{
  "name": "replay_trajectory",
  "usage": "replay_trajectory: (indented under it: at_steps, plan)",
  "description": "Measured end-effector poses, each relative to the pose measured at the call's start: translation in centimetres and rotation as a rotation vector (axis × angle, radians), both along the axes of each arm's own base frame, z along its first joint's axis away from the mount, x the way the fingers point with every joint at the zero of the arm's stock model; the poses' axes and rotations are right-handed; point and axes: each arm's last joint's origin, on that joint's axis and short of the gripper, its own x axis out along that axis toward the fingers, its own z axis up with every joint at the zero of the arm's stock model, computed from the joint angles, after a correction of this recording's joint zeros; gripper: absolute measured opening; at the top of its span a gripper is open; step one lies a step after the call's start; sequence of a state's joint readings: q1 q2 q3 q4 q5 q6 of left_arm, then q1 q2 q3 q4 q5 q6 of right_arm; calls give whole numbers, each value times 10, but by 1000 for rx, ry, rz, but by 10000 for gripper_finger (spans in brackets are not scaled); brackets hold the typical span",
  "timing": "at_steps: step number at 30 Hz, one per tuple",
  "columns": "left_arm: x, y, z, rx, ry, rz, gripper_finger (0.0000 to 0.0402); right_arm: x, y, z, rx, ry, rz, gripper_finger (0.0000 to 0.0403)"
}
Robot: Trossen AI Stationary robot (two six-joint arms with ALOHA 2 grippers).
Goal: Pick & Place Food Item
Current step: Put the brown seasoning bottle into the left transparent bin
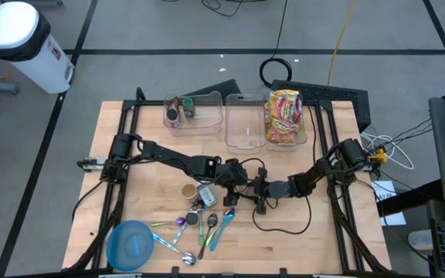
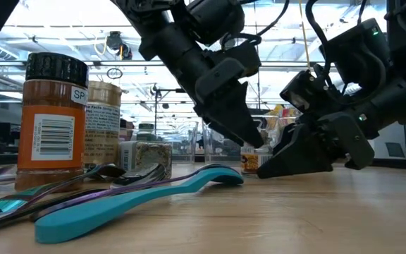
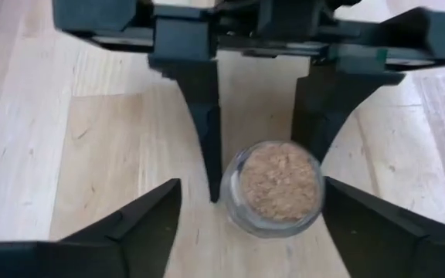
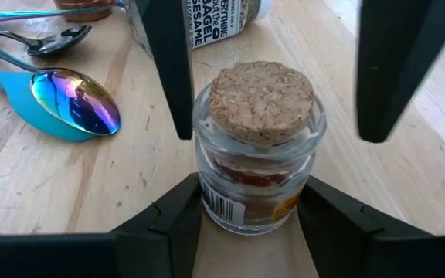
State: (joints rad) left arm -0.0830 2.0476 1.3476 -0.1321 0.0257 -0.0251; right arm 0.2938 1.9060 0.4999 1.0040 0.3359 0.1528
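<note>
On the table (image 1: pixel 323 239), the jar (image 4: pixel 257 147) (cork-topped) sits clamped in the right gripper (image 4: pixel 255 207) — apparently.

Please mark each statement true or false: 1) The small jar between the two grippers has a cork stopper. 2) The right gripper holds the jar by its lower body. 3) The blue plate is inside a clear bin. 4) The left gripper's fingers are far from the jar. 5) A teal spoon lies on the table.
1) True: the small jar is closed with a cork stopper.
2) True: the right gripper is closed on the jar's lower body.
3) False: the blue plate lies on the table, near its front left corner.
4) False: the left gripper stands open around the jar, one finger on each side.
5) True: a teal spoon lies flat on the table.
</note>
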Motion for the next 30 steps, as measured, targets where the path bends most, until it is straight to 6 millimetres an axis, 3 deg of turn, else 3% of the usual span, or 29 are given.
replay_trajectory:
  at_steps: [7,12,17,19,26,30]
  plan:
    - [1,-2,1,27,-21,-37,184,0,0,0,1,0,-7,174]
    - [1,0,12,69,-10,-22,175,0,0,1,-14,-7,-3,179]
    - [-10,4,56,97,-50,-6,175,3,0,7,3,-67,-14,219]
    - [-17,6,87,124,-152,6,175,1,1,2,8,-33,19,235]
    - [-60,18,147,205,-201,59,175,0,1,2,5,-24,14,261]
    - [-93,46,182,275,-209,205,175,1,1,3,19,-30,2,258]
